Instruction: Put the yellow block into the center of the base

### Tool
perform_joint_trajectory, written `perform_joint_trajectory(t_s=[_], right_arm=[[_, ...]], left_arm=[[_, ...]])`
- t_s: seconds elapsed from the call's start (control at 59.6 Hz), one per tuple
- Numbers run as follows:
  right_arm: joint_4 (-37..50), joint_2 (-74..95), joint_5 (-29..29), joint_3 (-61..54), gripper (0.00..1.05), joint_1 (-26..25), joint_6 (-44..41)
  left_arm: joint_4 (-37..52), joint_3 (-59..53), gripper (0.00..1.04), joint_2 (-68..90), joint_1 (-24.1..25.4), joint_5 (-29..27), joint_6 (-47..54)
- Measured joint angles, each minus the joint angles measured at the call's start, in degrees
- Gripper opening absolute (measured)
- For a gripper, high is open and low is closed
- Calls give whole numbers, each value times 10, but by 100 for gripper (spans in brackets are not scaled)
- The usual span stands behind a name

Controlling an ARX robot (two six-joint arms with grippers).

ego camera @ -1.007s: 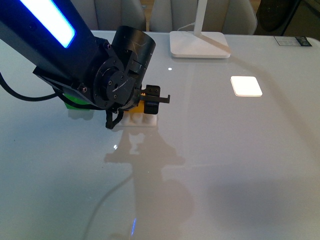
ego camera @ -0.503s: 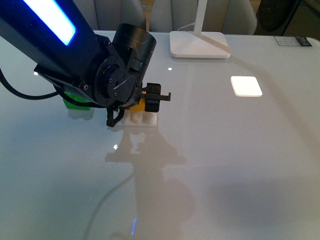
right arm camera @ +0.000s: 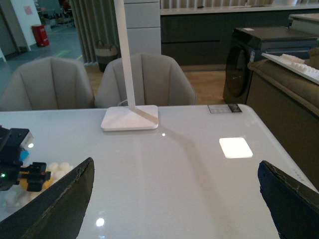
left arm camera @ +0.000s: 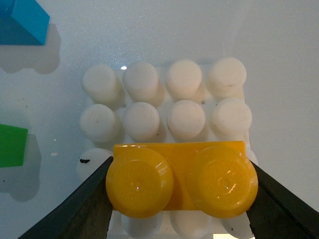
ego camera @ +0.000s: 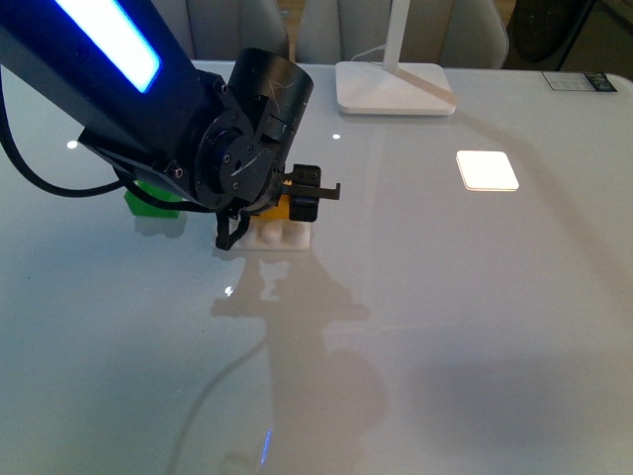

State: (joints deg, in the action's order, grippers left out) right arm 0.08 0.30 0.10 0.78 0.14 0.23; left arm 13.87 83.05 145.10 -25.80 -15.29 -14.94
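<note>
Front view: the left arm reaches in from the upper left of the frame and ends over the base, left of centre on the glossy tabletop. The left fingers are closed on the yellow block, which is over the middle of the base. Whether it touches the studs cannot be told from here. A green brick peeks out behind the arm at the left. A white lamp foot stands at the top centre.

Left wrist view: the yellow block fills the lower middle of the frame, pinched at its two ends by the dark left fingers. It lies across the base, covering the middle of a stud row, with two bare rows of white studs above it. A blue brick shows in the upper left corner, and the green brick is at the left edge.

Right wrist view: the right fingers are spread wide at the lower corners and hold nothing. They are well apart from the base, which lies at the lower left.
</note>
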Motion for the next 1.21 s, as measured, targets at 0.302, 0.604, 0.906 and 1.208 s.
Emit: perform_joint_trajectory(t_s=[0.302, 0.604, 0.906, 1.208], right_arm=[[0, 0, 0, 0, 96, 0, 0], [0, 0, 0, 0, 96, 0, 0], [0, 0, 0, 0, 96, 0, 0], [0, 0, 0, 0, 96, 0, 0]], left_arm=[[-3, 6, 64, 4, 0, -8, 1], [-9, 7, 64, 4, 0, -13, 3], [-15, 7, 64, 12, 1, -15, 5], [-24, 14, 64, 19, 1, -18, 9]])
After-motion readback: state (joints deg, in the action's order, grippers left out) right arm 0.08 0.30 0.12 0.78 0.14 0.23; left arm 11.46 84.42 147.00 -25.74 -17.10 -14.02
